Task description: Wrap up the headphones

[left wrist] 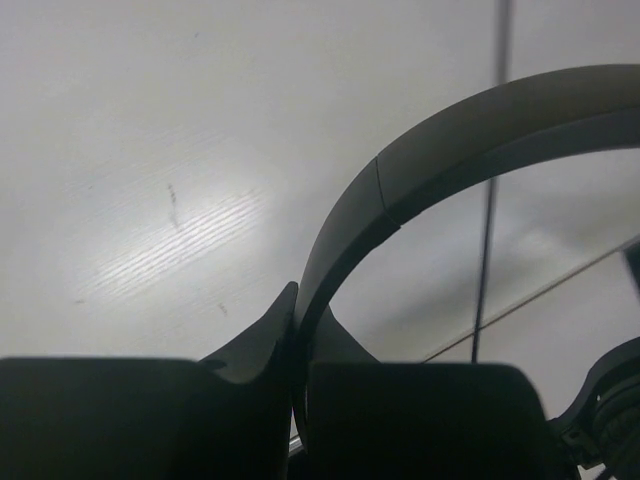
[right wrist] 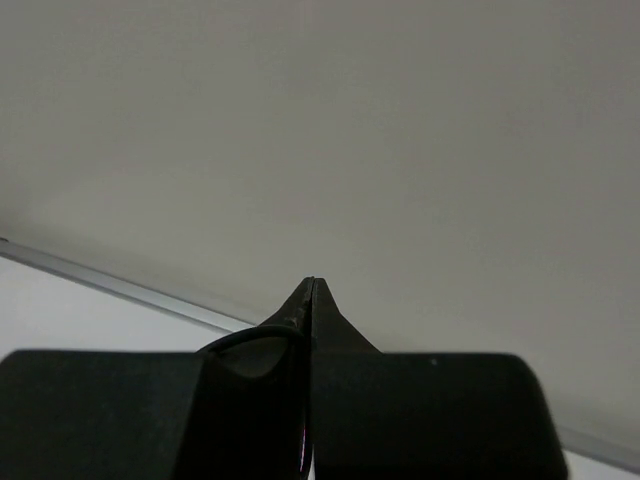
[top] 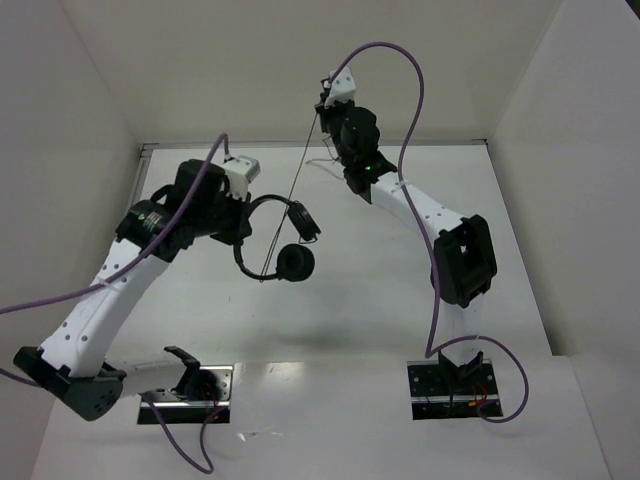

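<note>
Surrounding the item, a flat white table top (top: 340, 330) is filling the middle of the overhead frame, and plain white walls (top: 250, 60) are rising at its top, left and right. Two dark metal base plates (top: 185, 385) are sitting along the bottom edge, one under each arm. Thick purple robot-arm cables (top: 415, 110) are looping over the right arm in the upper centre and trailing off at the lower left. None of them is crossing the item.

Item: small black on-ear headphones (top: 272, 240), hanging clear of the table at centre-left of the overhead frame and casting their shadow lower down.
- Thin arched headband (left wrist: 450, 140): smooth, matt and dark, sweeping across the right half of the left wrist frame.
- Round ear pads: one (top: 296, 262) is facing up toward the camera; the other (top: 303, 220) is sitting just above it, turned partly edge-on.
- Long thin dark cord (top: 305, 155): stretching taut on a diagonal toward the upper centre.

Left gripper (left wrist: 303, 305): its jaws are clamping the headband near the middle.

Right gripper (right wrist: 311, 285): it is raised in front of the back wall with its jaws pressing together on the cord. A fine dark strand is curling beside one finger.
</note>
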